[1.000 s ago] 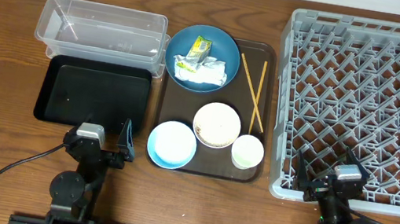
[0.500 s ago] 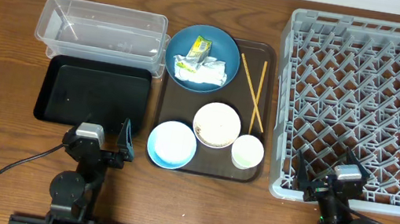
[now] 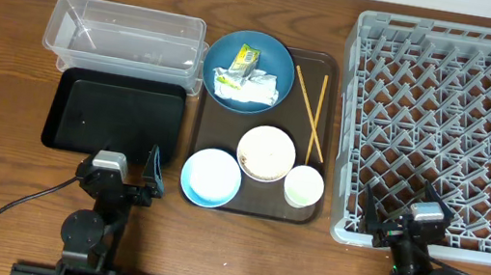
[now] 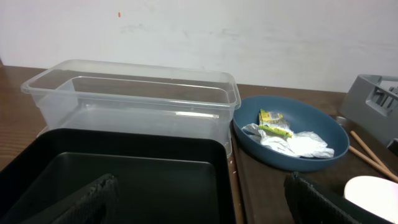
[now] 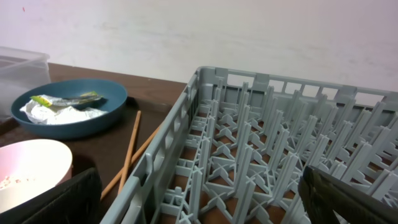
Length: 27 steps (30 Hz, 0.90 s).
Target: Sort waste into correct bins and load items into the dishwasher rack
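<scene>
Overhead view: the left pincer [image 3: 119, 177], by the black tray [image 3: 114, 115], and the right pincer [image 3: 405, 223], at the rack's [image 3: 453, 120] near wall, are held with jaws apart. The napkin [image 3: 251, 88] and wrapper [image 3: 244, 59] are shown in the dark blue plate-bowl [image 3: 277, 59] on the serving tray [image 3: 213, 128], together with chopsticks [image 3: 308, 108], white bowl [image 3: 267, 152], light blue bowl [image 3: 211, 175] and cup [image 3: 303, 186]. The clear tub [image 3: 124, 36] is placed behind the black tray on the worktop [image 3: 2, 72].

Looks like a lab bench: bare white wall [image 4: 186, 25] behind the wooden table [image 3: 2, 72], black cables [image 3: 11, 205] at the table's front edge, dishwasher rack [image 3: 456, 32] on it.
</scene>
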Tool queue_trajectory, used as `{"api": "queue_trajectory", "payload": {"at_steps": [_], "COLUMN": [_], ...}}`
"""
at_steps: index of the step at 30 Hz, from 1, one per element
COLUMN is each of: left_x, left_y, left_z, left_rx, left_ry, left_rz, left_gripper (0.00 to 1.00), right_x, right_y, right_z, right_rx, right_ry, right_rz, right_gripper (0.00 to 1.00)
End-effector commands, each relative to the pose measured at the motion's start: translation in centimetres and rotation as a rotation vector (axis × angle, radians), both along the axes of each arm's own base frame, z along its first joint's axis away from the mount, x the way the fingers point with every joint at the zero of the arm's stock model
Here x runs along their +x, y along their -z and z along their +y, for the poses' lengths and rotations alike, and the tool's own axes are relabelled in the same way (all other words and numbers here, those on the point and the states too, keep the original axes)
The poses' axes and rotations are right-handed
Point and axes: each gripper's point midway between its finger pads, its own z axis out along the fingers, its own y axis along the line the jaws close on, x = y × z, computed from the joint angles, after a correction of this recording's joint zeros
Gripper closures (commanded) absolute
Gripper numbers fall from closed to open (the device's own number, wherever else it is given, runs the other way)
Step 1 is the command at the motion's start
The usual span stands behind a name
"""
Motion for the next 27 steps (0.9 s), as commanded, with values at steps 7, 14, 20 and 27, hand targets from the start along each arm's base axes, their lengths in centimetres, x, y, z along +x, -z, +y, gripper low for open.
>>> {"api": "queue_trajectory", "payload": {"at_steps": [7,14,20,27], "left_x": [-0.2,-0.1,2.0,7.3], "left_y": [1.1,-0.4,-4.0,-8.5], "left_z": [-1.9,-2.4,-3.5,-5.7], "left_rx": [-0.012,-0.095,-0.102,-0.108], "left_ry": [0.109,0.128,0.185,0.296], "left_rz": [0.033,0.095,0.192,0.28], "left_gripper": [0.12,0.12,0.12,0.12], "right_x": [0.0,0.0,0.3,0.3], "right_y": [0.0,0.0,0.1,-1.1], "right_z": [0.1,0.0,-2.7,-2.8], "right_rx": [-0.009,-0.023,-0.171,-0.16], "right_ry": [-0.006,0.005,0.15,0.161], "right_rz": [-0.003,-0.006,-0.02,-0.067], "right_gripper": [0.01,0.01,0.01,0.01]}}
